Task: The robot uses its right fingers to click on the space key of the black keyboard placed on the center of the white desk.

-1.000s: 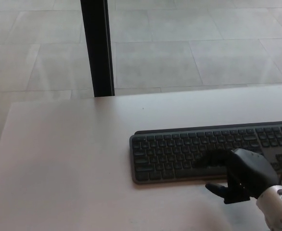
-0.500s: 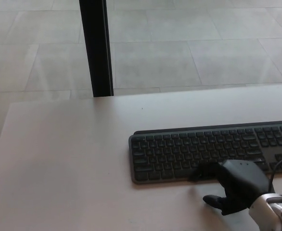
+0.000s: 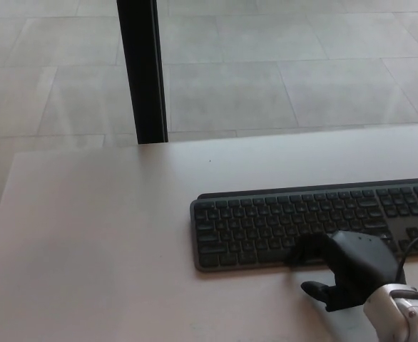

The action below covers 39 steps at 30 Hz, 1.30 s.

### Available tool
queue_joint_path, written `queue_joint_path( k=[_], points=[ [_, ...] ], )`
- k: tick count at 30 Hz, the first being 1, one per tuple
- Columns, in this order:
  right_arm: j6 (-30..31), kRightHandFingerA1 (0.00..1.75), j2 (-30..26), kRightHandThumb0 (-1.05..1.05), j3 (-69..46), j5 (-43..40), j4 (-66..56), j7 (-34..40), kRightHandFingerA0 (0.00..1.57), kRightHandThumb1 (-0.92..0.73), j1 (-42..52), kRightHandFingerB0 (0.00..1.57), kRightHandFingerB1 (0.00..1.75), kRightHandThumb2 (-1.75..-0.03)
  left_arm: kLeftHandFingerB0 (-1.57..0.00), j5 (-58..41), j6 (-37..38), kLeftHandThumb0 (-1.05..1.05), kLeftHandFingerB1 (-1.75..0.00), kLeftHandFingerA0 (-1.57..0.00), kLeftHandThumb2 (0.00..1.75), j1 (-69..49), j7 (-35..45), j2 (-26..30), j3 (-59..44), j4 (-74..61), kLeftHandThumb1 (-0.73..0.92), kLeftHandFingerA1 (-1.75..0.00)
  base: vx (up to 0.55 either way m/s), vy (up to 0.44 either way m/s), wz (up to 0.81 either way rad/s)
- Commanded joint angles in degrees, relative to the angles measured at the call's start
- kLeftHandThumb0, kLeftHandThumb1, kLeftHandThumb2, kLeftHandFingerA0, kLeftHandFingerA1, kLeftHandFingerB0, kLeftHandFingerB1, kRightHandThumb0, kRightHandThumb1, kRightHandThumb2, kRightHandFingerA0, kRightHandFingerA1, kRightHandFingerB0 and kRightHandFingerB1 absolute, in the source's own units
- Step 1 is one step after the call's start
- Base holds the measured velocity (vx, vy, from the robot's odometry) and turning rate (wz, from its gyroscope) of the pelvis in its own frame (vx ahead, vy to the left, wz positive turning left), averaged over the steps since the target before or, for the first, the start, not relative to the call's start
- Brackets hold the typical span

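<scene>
Press stage, or right at it. The right hand (image 3: 348,267) sits at the near edge of the black keyboard (image 3: 280,224), with its fingers (image 3: 307,251) stretched far-left onto the bottom key row, about where the space key should be. The space key itself is covered by the fingers, so I can't point it out or confirm it's the key under them. The fingertips look to be touching the near row, but whether the key is actually pushed down can't be told from this angle. My read: the reach is done, the click is either happening or about to, and what's left is finishing the press and lifting off.

Hand state: it holds nothing. The two fingers are extended together over the keys and the thumb (image 3: 316,289) sticks out separately toward the left over the bare table (image 3: 102,242), just near of the keyboard's front edge. So it's spread, not clamped on anything.

The keyboard lies flat on the white table, right of centre in view, its right end cut off by the picture edge. The hand comes in from the near right corner, its silver wrist (image 3: 398,313) behind it. The left hand isn't visible.

Far side: a black post (image 3: 141,71) stands beyond the table edge on a tiled floor (image 3: 280,64).
</scene>
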<state>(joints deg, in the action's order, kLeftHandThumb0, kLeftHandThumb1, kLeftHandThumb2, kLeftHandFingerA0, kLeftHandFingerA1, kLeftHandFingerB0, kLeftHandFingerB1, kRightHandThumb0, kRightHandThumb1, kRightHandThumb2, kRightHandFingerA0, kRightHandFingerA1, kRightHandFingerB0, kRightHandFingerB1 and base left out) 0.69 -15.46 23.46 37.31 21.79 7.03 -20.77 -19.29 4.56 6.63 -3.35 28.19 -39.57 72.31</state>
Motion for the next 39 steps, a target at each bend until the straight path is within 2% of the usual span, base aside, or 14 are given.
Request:
queue_joint_path(
  k=[1, 3, 4, 8, 10, 17, 18, 20, 22, 23, 24, 28, 34, 39],
  points=[
    [0.6, 1.55, 0.0, -0.36, -1.3, 0.5, 0.5, 2.0, 0.85, -0.57, 0.4, 0.66, 0.50, -0.64, -0.54, -0.6, 1.3, -0.55, -0.52, -0.72, 0.62, -0.4, -0.1, 0.9, 0.2, 0.0, 0.74, -0.71, 0.00, 0.000, 0.00],
    [0.5, 1.52, -0.2, -0.35, -1.0, 0.8, 0.9, 1.7, 0.84, -0.57, 0.5, 0.67, 0.49, -0.62, -0.55, -0.1, 1.7, -0.55, -0.52, -0.73, 0.62, -0.8, -0.4, 0.8, 0.8, -0.4, 0.75, -0.72, 0.00, 0.000, 0.00],
    [1.1, 1.44, 0.0, -0.33, -1.0, 0.7, 0.8, 1.0, 0.87, -0.57, 0.6, 0.66, 0.46, -0.57, -0.58, -0.4, 1.3, -0.54, -0.54, -0.73, 0.62, -0.7, -0.6, 0.8, 0.6, -0.6, 0.75, -0.75, 0.00, 0.000, 0.00],
    [1.5, 1.39, 0.0, -0.34, -0.7, 1.6, 1.4, 2.0, 0.90, -0.56, 0.7, 0.68, 0.47, -0.58, -0.60, -1.4, 1.4, -0.53, -0.55, -0.73, 0.62, -0.9, -0.1, 0.6, -0.3, -0.1, 0.74, -0.73, 0.00, 0.000, 0.00],
    [1.3, 1.48, 0.1, -0.33, -0.7, 1.6, 1.8, 2.4, 0.90, -0.54, 0.6, 0.67, 0.49, -0.61, -0.54, -1.3, 1.4, -0.53, -0.51, -0.74, 0.63, -1.1, 0.0, 0.6, -0.3, -0.2, 0.75, -0.69, 0.00, 0.000, 0.00],
    [3.1, 1.42, 0.7, -0.35, -1.0, 1.9, 3.6, 3.1, 0.90, -0.56, -0.2, 0.68, 0.47, -0.58, -0.59, -1.4, 1.1, -0.54, -0.55, -0.72, 0.62, -1.0, 0.2, 0.7, -0.3, 0.1, 0.75, -0.73, 0.00, 0.000, 0.00],
    [2.7, 1.51, 0.7, -0.35, -1.1, 1.7, 3.8, 3.2, 0.90, -0.54, -0.2, 0.67, 0.50, -0.61, -0.60, -1.6, 1.2, -0.54, -0.56, -0.74, 0.62, -1.0, 0.0, 0.7, -0.5, 0.1, 0.74, -0.74, 0.00, 0.000, 0.00],
    [2.1, 1.55, 0.6, -0.34, -0.6, 2.1, 4.5, 3.7, 0.92, -0.53, -0.3, 0.67, 0.50, -0.61, -0.57, -1.7, 1.4, -0.54, -0.55, -0.72, 0.62, -1.1, 0.3, 0.6, -0.6, -0.1, 0.75, -0.72, 0.00, 0.000, 0.00],
    [2.5, 1.52, 0.6, -0.34, -0.3, 2.4, 4.9, 3.4, 0.91, -0.54, -0.5, 0.67, 0.49, -0.60, -0.58, -1.3, 1.6, -0.54, -0.56, -0.73, 0.63, -1.2, 0.0, 0.6, -0.3, -0.2, 0.75, -0.73, 0.00, 0.000, 0.00],
    [2.6, 1.40, 0.7, -0.34, -0.3, 2.2, 5.0, 2.9, 0.92, -0.56, -0.5, 0.67, 0.47, -0.56, -0.59, -1.3, 1.4, -0.54, -0.55, -0.74, 0.62, -1.2, 0.3, 0.7, -0.3, -0.1, 0.76, -0.75, 0.00, 0.000, 0.00],
    [2.8, 1.37, 0.7, -0.34, -0.3, 2.1, 5.1, 2.8, 0.91, -0.56, -0.5, 0.68, 0.47, -0.56, -0.60, -1.4, 1.4, -0.54, -0.56, -0.73, 0.62, -1.2, 0.5, 0.7, -0.3, 0.0, 0.76, -0.74, 0.00, 0.000, 0.00],
    [3.6, 1.38, 0.8, -0.34, -0.1, 2.4, 5.4, 2.5, 0.90, -0.56, -0.8, 0.67, 0.46, -0.56, -0.59, -1.6, 1.4, -0.54, -0.56, -0.72, 0.62, -1.1, 0.8, 0.7, -0.5, -0.2, 0.76, -0.74, 0.00, 0.000, 0.00],
    [3.7, 1.51, -0.1, -0.35, 1.9, 4.3, 6.8, 2.2, 0.89, -0.54, -1.4, 0.66, 0.49, -0.62, -0.62, -1.5, 1.2, -0.55, -0.55, -0.75, 0.62, -0.4, -0.3, 0.7, -0.1, -0.3, 0.75, -0.72, 0.00, 0.000, 0.00],
    [3.4, 1.50, -1.4, -0.34, 4.6, 6.5, 6.3, 2.0, 0.92, -0.57, -0.9, 0.65, 0.48, -0.65, -0.60, -1.1, 1.1, -0.54, -0.54, -0.75, 0.62, 0.1, -0.7, 1.2, 0.7, -0.5, 0.76, -0.69, 0.00, 0.000, 0.00]
  ],
)
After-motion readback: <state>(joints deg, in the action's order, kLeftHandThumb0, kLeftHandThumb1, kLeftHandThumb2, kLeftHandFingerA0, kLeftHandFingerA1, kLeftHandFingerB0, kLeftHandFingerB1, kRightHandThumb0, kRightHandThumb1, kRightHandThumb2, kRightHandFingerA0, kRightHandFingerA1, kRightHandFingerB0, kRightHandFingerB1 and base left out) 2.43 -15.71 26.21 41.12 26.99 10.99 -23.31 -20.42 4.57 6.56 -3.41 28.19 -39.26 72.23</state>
